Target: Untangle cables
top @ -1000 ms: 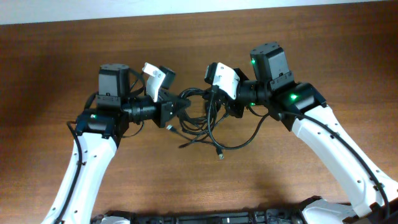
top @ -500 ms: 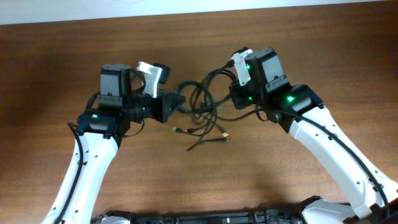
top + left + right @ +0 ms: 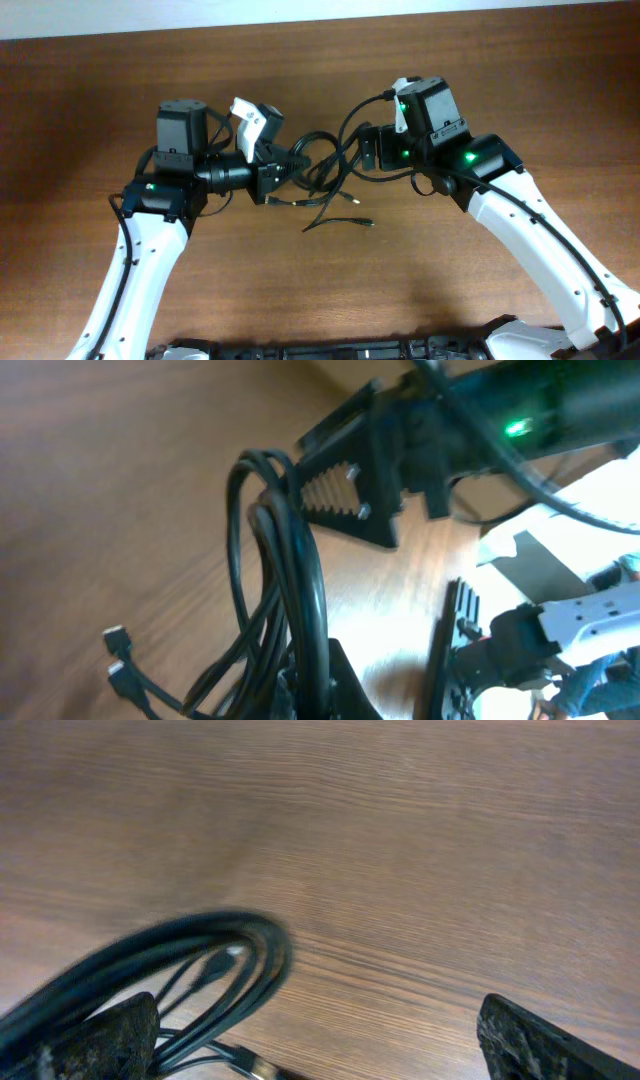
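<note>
Right gripper (image 3: 318,1042) has just spread its jaws, freeing the cables (image 3: 322,172); left gripper (image 3: 284,172) jaws pinch them; tangle remains.

A brown wooden table (image 3: 330,290) fills the view, with a pale strip (image 3: 150,15) along its far edge

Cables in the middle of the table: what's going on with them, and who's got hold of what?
The two arms are working on a tangle of black cables. The left gripper is shut on one side of the bunch. The right gripper stands open at the other side, with a loop lying by one of its fingers but not pinched. Loose ends hang above the table; the bunch is not yet separated.
</note>
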### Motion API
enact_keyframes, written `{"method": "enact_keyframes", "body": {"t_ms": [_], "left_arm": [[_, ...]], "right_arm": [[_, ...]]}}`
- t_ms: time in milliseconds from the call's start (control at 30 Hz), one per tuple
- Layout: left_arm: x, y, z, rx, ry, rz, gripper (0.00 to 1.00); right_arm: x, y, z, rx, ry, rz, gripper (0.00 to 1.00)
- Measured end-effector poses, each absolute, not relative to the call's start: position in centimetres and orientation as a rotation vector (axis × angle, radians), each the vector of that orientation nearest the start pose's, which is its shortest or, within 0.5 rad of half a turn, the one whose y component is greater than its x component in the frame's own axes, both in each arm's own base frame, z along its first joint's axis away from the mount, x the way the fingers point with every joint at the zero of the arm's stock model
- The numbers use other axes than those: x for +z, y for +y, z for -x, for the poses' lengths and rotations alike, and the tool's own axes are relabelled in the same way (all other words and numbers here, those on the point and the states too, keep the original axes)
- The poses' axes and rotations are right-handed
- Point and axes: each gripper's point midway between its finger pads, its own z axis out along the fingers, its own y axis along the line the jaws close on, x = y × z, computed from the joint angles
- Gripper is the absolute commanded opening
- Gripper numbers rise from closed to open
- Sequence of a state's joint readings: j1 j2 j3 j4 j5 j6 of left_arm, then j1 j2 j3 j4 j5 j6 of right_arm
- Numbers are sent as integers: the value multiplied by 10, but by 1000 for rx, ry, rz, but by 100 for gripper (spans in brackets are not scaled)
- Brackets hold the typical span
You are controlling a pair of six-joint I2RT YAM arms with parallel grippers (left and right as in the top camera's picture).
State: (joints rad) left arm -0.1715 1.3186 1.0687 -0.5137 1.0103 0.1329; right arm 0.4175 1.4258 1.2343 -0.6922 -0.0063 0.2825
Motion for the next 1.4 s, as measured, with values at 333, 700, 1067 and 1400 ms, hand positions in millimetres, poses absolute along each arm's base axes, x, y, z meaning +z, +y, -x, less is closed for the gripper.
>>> {"method": "enact_keyframes", "body": {"t_ms": [333,700,1067,1400], "left_arm": [[312,-214,-292,-1394,1720,-873,0],[339,-216,-257,-1650,1603,-997,0],[338,-166,-293,-1548,1670,-792,0],[333,-138,-309,-1506,1725,-652,0]], "right_arm": [[220,183,-371,453,2346,246,98],[213,143,-405,264,2310,-3,98],[158,23,-387,210,2567,-403,98],[148,-59,-368,182,2568,-719,98]]}}
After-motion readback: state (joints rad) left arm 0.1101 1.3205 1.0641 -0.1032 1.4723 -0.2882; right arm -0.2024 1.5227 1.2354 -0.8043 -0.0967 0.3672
